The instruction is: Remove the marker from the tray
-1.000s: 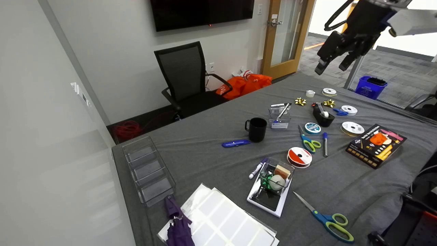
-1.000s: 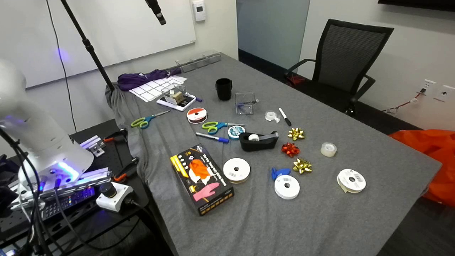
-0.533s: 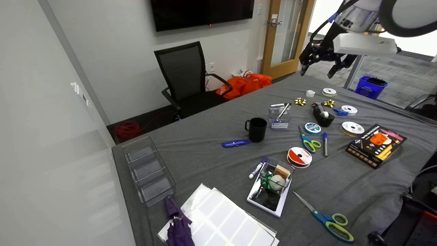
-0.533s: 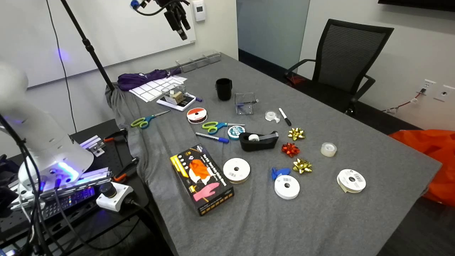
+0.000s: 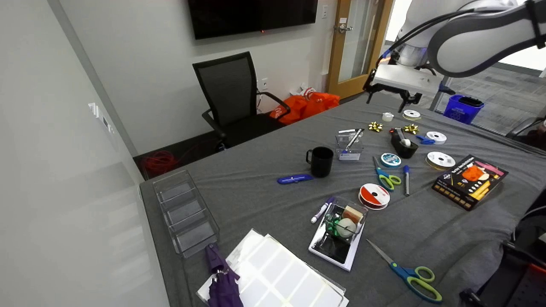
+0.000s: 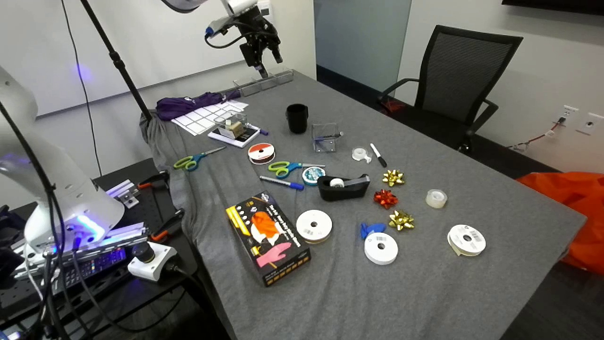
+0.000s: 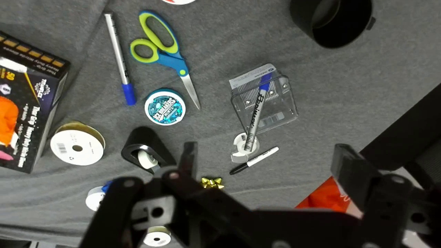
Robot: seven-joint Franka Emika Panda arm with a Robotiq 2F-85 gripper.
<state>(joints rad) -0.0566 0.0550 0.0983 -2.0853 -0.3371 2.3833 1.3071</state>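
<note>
"Grey, this cloth-covered table point(image 6: 424, 302), the largest thing here. And what are you?"

"I am the black two-fingered gripper point(image 7: 267, 153) above it. My fingers point(image 7: 353, 172) stand wide and hold nothing, ready, I would say, to straddle something slim."

"Why is the black cardboard box printed with a pink glove point(image 6: 268, 236) there?"

"It lies flat, well apart from my goal; mere clutter, I judge."

"And the round black mug point(image 5: 322, 164)?"

"Upright, near the small see-through plastic tray point(image 7: 279, 103). I should not brush it coming down."

"What leans in that tray?"

"The slim silver marker with a blue cap point(image 7: 257, 112), my goal. Its cap sits down inside; the barrel crosses the rim and the bare end juts out, probably because it is too long to lie flat. I would pinch that end."

"Count for me."

"One box, one mug. Two pairs of blue-and-green scissors point(image 5: 400, 269). Three round white ribbon spools point(image 6: 306, 226), one red-faced ribbon spool point(image 6: 261, 150). Four markers: mine, plus, outside the tray, a second blue-capped silver marker point(image 6: 281, 182), a black-capped white marker point(image 6: 377, 154) and a purple-capped white marker point(image 5: 321, 211). Two gold foil bows point(image 6: 393, 177), one red foil bow point(image 6: 386, 199)."
</note>
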